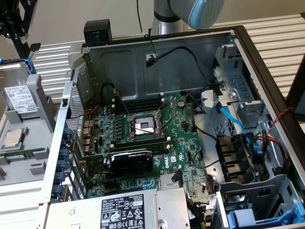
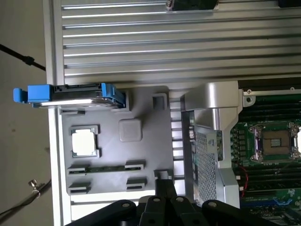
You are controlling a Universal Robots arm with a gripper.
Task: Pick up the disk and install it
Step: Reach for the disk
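Observation:
The disk (image 1: 21, 98), silver with a white label and clipped in a blue frame, leans on its edge at the far end of a grey parts tray (image 1: 33, 143) on the exterior view's left. In the wrist view the disk (image 2: 75, 96) shows edge-on, its blue frame around it. My gripper (image 1: 19, 33) hangs above the tray's edge next to the open case, apart from the disk. In the wrist view my gripper (image 2: 164, 200) has its black fingers together and nothing between them.
A square silver processor chip (image 2: 84, 142) and a memory stick (image 2: 106, 167) lie in the tray (image 2: 141, 155). The open computer case (image 1: 157, 57) holds the motherboard (image 1: 143, 133), blue cables (image 1: 231, 117), drive bays (image 1: 248, 105) and a labelled power-supply box (image 1: 124, 212).

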